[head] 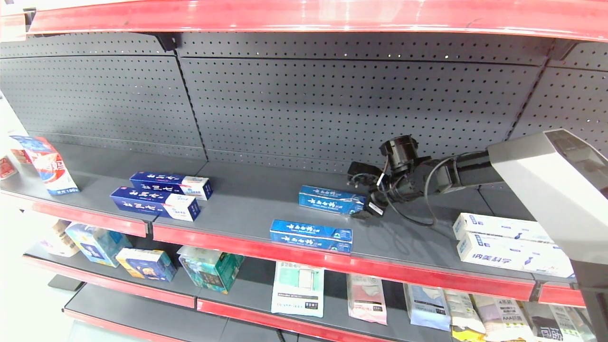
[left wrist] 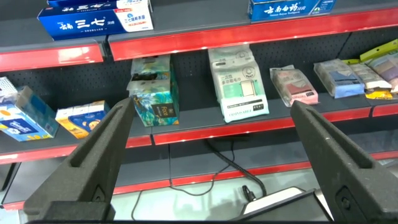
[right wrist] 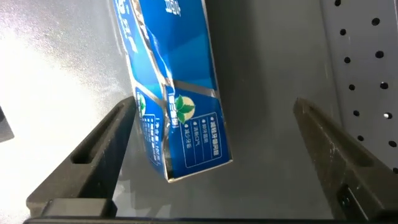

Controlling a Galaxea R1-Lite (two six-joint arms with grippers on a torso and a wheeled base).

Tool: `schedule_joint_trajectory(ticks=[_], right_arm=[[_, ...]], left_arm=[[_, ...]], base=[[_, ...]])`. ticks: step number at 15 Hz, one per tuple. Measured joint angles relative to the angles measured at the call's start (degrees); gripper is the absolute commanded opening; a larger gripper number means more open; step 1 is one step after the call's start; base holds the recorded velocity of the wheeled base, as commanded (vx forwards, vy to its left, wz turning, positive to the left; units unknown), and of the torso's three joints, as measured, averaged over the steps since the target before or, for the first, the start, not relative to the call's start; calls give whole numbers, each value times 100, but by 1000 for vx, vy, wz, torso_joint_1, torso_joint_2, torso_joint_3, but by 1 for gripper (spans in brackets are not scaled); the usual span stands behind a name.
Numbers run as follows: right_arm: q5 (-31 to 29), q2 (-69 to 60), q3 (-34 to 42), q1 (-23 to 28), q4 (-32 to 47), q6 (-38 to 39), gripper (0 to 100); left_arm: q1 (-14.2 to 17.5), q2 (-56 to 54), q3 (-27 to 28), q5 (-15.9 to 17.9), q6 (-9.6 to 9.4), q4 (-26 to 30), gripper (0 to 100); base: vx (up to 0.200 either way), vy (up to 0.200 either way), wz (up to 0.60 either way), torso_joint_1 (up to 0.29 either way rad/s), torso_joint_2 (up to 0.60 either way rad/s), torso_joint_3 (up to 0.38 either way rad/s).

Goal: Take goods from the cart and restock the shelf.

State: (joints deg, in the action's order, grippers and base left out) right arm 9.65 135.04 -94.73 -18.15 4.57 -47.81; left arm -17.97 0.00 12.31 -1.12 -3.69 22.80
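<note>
Right gripper (head: 365,194) is wide open, holding nothing; pull back toward 3 o'clock without nudging the toothpaste box (head: 330,198).

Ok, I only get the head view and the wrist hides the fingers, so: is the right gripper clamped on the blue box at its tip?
Observer: No. The right wrist view shows the right gripper open, with the blue box lying flat on the shelf between its fingers.
Operator: And the left arm?
Observer: The left gripper is open and empty, pointed at the lower shelves.
</note>
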Motion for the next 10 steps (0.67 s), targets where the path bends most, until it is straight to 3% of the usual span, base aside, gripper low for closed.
schedule_joint_trajectory(ticks=[10], right_arm=[[9,-469,603,46,-9,552,100]], left_arm=[[-5,35,-13,102,2,-5,100]], base=[[0,0,0,0,0,0]])
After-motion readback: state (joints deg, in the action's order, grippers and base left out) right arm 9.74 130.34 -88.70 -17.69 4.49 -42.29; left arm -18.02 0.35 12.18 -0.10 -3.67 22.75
